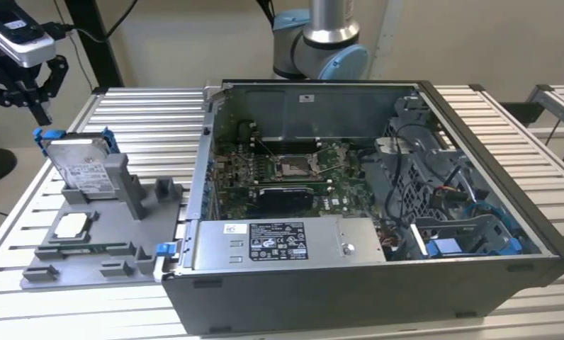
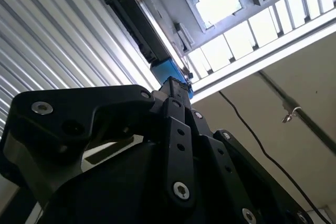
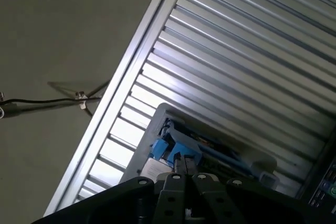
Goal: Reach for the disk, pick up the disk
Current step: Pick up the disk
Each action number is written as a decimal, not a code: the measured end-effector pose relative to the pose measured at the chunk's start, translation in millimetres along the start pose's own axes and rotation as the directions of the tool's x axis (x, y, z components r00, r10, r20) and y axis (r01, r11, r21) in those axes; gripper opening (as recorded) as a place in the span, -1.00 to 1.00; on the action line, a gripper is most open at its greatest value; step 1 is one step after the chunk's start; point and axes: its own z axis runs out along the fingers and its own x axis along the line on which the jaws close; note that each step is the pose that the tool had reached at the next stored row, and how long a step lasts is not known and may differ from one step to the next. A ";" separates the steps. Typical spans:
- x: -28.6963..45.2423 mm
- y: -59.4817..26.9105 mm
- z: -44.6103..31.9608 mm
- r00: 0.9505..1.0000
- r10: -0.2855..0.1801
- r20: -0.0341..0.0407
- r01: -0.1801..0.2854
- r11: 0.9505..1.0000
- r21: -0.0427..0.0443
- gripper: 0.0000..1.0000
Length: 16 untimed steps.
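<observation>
The black linkage gripper has its jaws closed together and empty. Just below them, the flat silver-grey metal disk with a blue plastic frame stands upright in a grey holder.

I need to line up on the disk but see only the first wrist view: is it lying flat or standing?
Observer: Standing. In the exterior view the silver-grey metal hard drive with its blue plastic frame sits upright in a grey plastic holder.
Operator: Where's the gripper?
Observer: The black gripper hangs just above the drive's top corner, at the exterior view's left.
Operator: Anything nearby?
Observer: A small white-topped square chip lies on the holder's base.
</observation>
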 end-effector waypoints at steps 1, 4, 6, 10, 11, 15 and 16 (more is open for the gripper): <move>0.0 0.0 0.0 1.000 -0.006 0.000 0.006 1.000 0.000 -1.00; 0.0 0.0 0.0 1.000 -0.023 -0.001 0.023 1.000 0.000 -1.00; 0.0 0.0 0.0 0.999 -0.036 -0.001 0.036 0.999 0.000 -1.00; 0.0 -0.1 0.0 0.998 -0.060 -0.002 0.060 0.998 0.000 -1.00; 0.0 0.0 0.0 0.998 -0.067 -0.003 0.067 0.998 0.001 -1.00; 0.0 0.0 0.0 0.995 -0.101 -0.004 0.101 0.995 0.001 -1.00; 0.0 0.0 0.0 0.994 -0.112 -0.004 0.112 0.994 0.001 -1.00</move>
